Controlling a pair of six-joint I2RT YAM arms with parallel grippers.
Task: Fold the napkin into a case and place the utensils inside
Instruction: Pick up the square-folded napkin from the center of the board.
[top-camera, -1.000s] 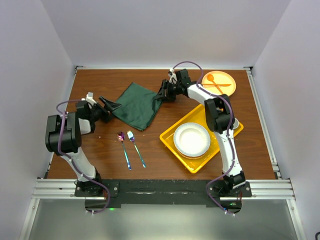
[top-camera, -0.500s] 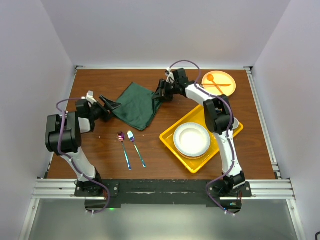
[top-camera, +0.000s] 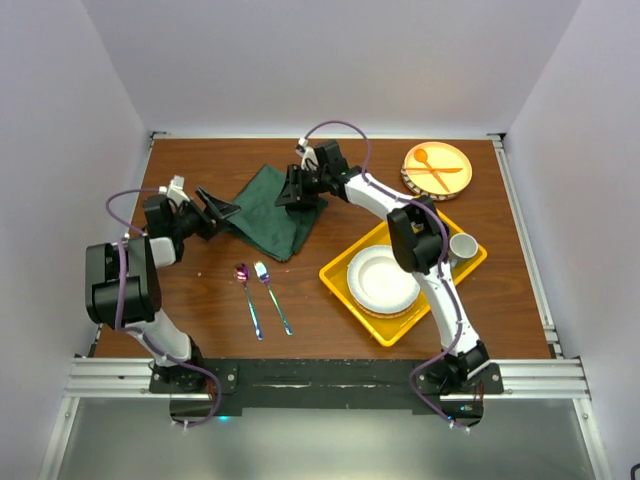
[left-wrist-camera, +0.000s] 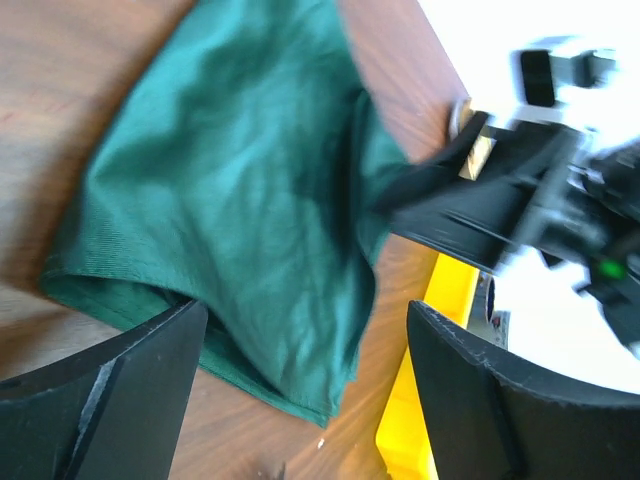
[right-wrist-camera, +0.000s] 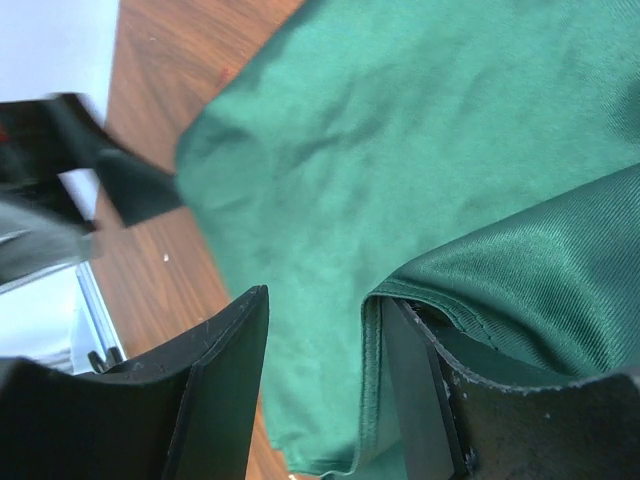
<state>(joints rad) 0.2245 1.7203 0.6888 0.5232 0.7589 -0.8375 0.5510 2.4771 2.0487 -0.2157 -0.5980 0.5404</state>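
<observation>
Moved left: my right gripper (top-camera: 292, 193) (right-wrist-camera: 325, 310), now over the napkin (top-camera: 268, 215) near the desk (top-camera: 200, 300) far edge, jaws part-spread, fold against one finger (right-wrist-camera: 430, 400), grip unclear. My left gripper (top-camera: 222, 210) (left-wrist-camera: 305, 315) gapes empty at the opposite corner, set to fold.

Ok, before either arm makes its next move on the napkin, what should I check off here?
1. Left gripper open: ok, jaws wide astride a corner of the napkin.
2. Right gripper open: ok, jaws apart at a raised fold.
3. Fold deep enough between the right jaws to catch: cannot tell.
4. Napkin already a narrow pouch: not ok, loose overlapping layers.
5. Iridescent spoon and fork clear of the napkin: ok, both on the table, apart from it.
</observation>
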